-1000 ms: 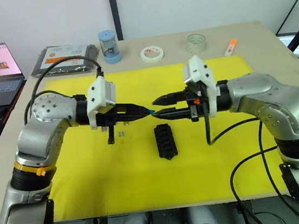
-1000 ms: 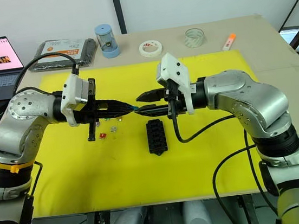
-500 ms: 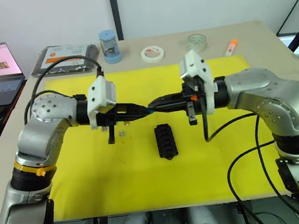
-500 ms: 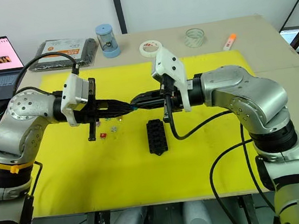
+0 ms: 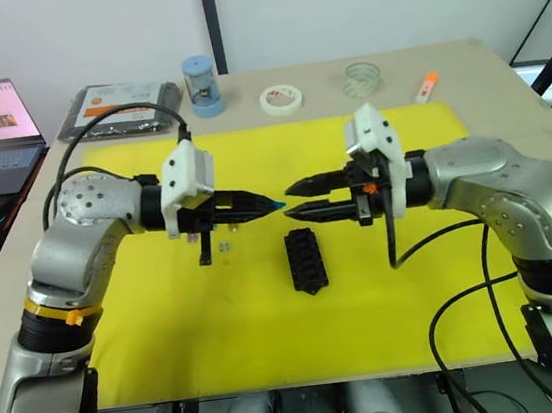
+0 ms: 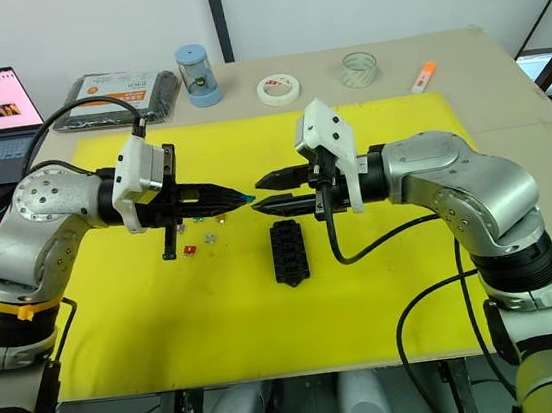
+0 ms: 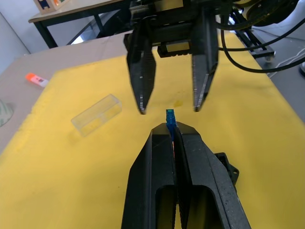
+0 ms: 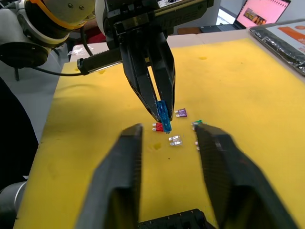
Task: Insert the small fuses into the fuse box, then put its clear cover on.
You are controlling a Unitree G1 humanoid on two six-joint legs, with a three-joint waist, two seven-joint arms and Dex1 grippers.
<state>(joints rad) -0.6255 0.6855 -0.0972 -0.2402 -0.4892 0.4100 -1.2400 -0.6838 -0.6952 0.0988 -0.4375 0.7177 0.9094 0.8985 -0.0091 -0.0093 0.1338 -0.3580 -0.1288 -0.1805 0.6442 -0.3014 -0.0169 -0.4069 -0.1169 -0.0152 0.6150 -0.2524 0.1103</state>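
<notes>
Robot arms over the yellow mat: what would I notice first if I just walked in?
First, the two grippers pointing at each other above the middle of the yellow mat. The left gripper is shut on a tiny blue fuse, and the right gripper faces it with its fingers open. Just below them lies the black fuse box, with a few more small fuses scattered on the mat under the left gripper.

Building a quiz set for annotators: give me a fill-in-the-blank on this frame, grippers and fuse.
1. The left gripper is shut on a ____ fuse.
2. The right gripper faces it with its fingers ____.
3. The fuse box lies on the ____ mat.
4. The clear cover lies ____ the fuse box, on the mat.

Missing words: blue; open; yellow; off
</notes>
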